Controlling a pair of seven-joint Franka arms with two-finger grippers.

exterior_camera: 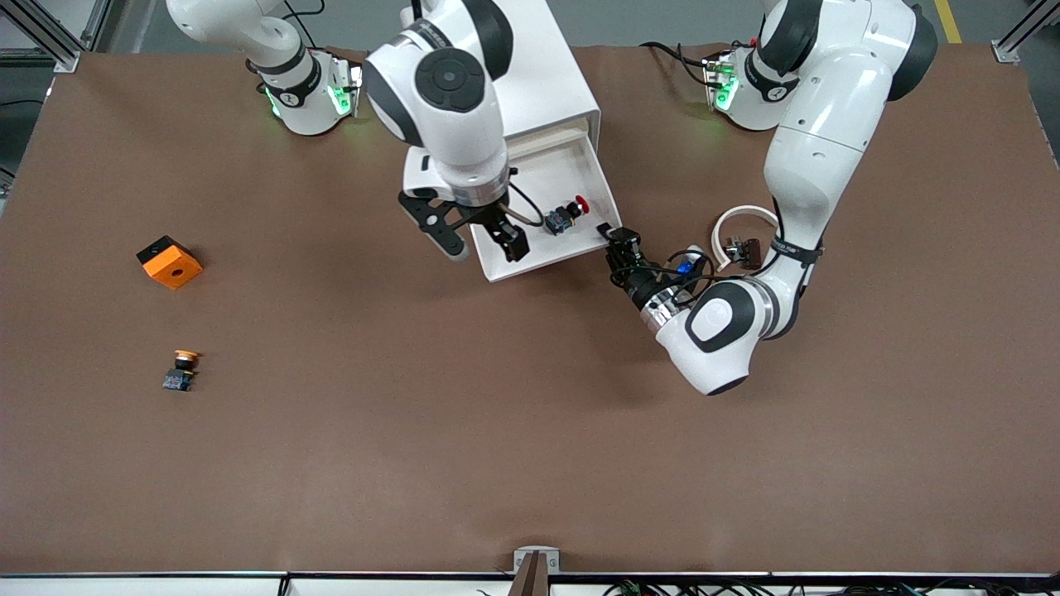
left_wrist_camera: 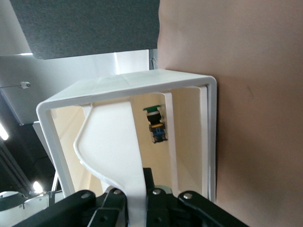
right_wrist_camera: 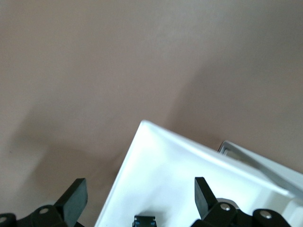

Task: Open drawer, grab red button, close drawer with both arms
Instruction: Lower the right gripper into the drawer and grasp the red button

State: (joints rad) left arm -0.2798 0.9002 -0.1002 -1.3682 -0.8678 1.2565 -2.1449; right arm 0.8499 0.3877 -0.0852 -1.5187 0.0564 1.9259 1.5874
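Note:
The white drawer point(exterior_camera: 580, 178) stands pulled out of its cabinet point(exterior_camera: 546, 74). In it lies the button point(exterior_camera: 568, 213), red cap on a dark body. My left gripper point(exterior_camera: 614, 238) is shut on the drawer's white front strip point(left_wrist_camera: 128, 142) at the corner toward the left arm's end. My right gripper point(exterior_camera: 483, 242) hangs open over the drawer's other front corner. Its fingers point(right_wrist_camera: 75, 201) are spread wide above the drawer floor point(right_wrist_camera: 189, 175), with the button's dark body point(right_wrist_camera: 145, 221) between them, untouched.
An orange cube point(exterior_camera: 170, 262) and a button with a yellow-orange cap point(exterior_camera: 182, 370) lie on the brown table toward the right arm's end. A white ring point(exterior_camera: 737, 217) with a small dark part lies beside the left arm's forearm.

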